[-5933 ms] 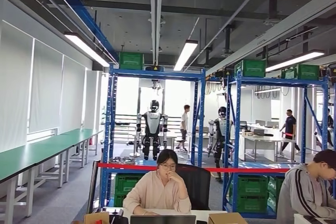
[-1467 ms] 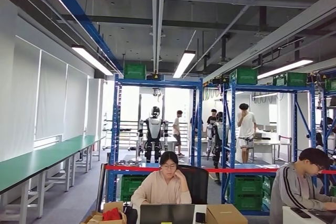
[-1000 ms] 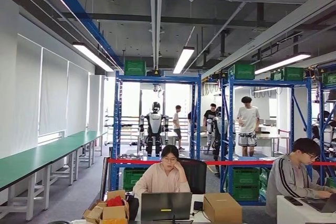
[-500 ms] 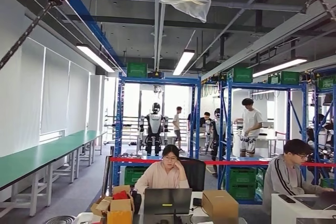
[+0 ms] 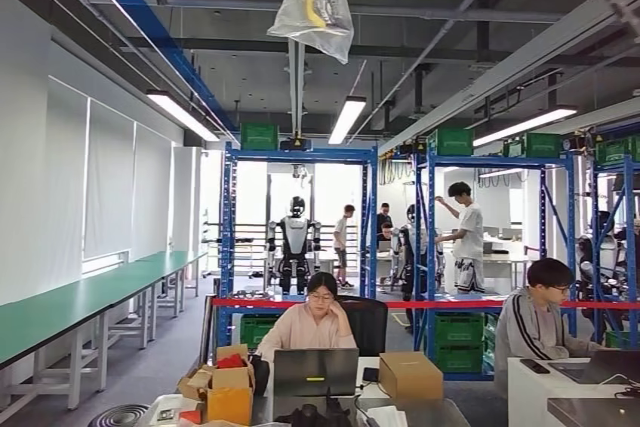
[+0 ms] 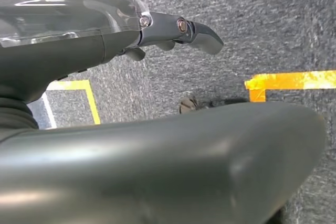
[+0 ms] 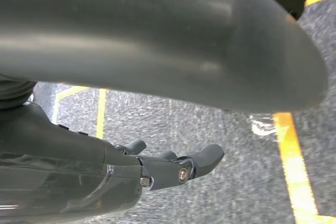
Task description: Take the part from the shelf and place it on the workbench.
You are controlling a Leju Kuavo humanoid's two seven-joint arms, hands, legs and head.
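The view has moved back; left hand and right hand hang empty (fingers extended).

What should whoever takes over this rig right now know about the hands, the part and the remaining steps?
Left hand: hangs over grey carpet with yellow floor tape, fingers extended, holding nothing.
Right hand: the same, empty, fingers extended.
Blue shelves stand far ahead, behind seated people at a desk; the green-topped workbench runs along the left wall. I cannot pick out the part.
Done: nothing visible. Left: reach the shelf, take the part, place it on the workbench.
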